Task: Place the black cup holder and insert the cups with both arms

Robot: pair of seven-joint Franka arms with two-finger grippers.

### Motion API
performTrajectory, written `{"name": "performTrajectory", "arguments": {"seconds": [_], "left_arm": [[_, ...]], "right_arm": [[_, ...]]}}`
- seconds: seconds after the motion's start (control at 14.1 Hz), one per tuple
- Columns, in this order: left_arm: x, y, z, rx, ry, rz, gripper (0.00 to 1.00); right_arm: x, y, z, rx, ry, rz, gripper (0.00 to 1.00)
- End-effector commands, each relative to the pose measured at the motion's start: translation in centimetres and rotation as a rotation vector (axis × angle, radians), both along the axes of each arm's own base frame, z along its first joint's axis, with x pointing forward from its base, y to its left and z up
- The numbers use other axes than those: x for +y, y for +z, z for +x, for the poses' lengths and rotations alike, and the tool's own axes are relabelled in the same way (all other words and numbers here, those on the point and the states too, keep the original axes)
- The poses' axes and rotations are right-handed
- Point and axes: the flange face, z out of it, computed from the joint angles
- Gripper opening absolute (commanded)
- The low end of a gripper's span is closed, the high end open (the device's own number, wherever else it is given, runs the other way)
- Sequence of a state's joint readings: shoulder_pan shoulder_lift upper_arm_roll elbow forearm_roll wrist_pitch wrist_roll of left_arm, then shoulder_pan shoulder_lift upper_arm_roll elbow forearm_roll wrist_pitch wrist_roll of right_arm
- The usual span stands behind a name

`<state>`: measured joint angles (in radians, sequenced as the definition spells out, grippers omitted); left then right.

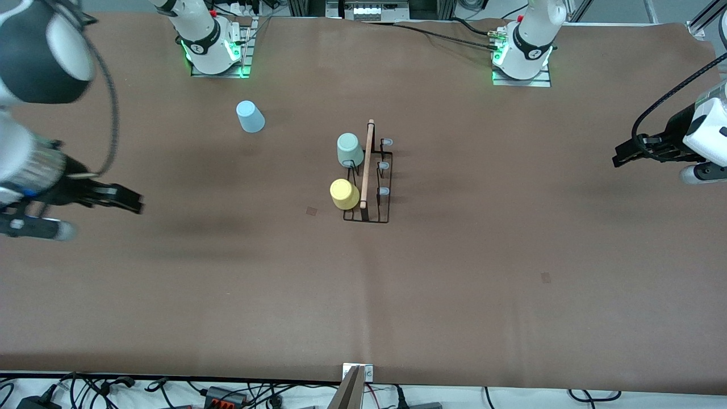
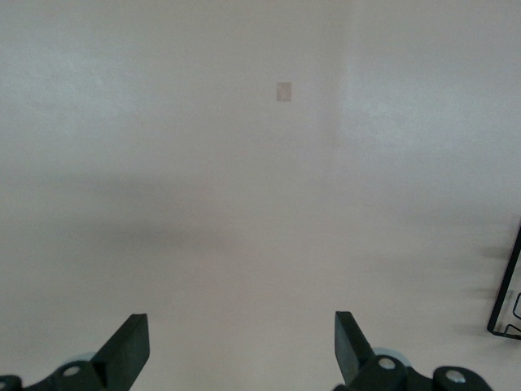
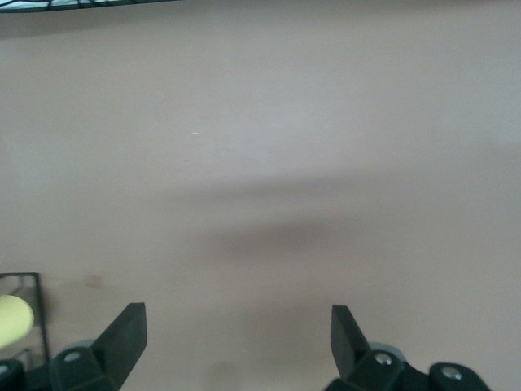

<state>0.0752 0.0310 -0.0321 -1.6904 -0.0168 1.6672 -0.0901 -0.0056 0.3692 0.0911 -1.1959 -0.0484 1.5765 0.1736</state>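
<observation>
while both arms hang clear at the two ends of the brown table [image 1: 454, 295], the black cup holder [image 1: 368, 193] stands upright on the mat near the table's middle, its light wooden rod handle [image 1: 367, 163] running along the top, pointing from the robots' bases toward the front camera. on the side of the rack toward the right arm's end, the pale green cup [image 1: 349, 149] sits upturned on a peg, farther from the front camera, and the yellow cup [image 1: 344, 194] sits on a peg nearer to that camera; both touch the rack. on the side toward the left arm's end, three pale-tipped pegs [image 1: 384, 165] stand bare. the light blue cup [image 1: 250, 116] rests upside down on the mat, well apart from the rack, toward the right arm's end and farther from the front camera than the rack. the left gripper [image 1: 620, 157] is over bare mat at the left arm's end, fingers [image 2: 126, 350] spread wide with nothing between them; only a corner of the rack's wire base shows at the edge of the left wrist view. the right gripper [image 1: 135, 203] is over bare mat at the right arm's end, likewise released and empty, its fingers [image 3: 122, 338] apart; the right wrist view catches a sliver of the yellow cup and rack frame at its edge. a small darker patch [image 1: 312, 211] marks the mat near the yellow cup.
</observation>
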Motion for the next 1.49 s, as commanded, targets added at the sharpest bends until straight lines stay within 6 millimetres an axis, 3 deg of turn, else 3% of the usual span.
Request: {"name": "performTrajectory", "arguments": {"seconds": [0.0,0.14,0.57,1.07,1.42], "left_arm": [[0.1,0.6,0.2,-0.012,0.006,-0.007,1.0],[0.1,0.6,0.2,-0.012,0.006,-0.007,1.0],[0.1,0.6,0.2,-0.012,0.006,-0.007,1.0],[0.2,0.5,0.2,-0.01,0.007,-0.007,1.0],[0.1,0.5,0.2,-0.01,0.006,-0.007,1.0]], "right_arm": [[-4.5,1.7,-1.7,-0.003,0.039,0.009,1.0],[-6.7,2.4,-2.1,-0.009,0.05,0.036,1.0],[-6.3,2.8,-6.1,0.017,0.055,0.025,1.0],[-5.0,1.1,-12.3,-0.004,0.079,0.011,1.0],[-5.3,1.3,-12.3,0.002,0.076,0.012,1.0]]}}
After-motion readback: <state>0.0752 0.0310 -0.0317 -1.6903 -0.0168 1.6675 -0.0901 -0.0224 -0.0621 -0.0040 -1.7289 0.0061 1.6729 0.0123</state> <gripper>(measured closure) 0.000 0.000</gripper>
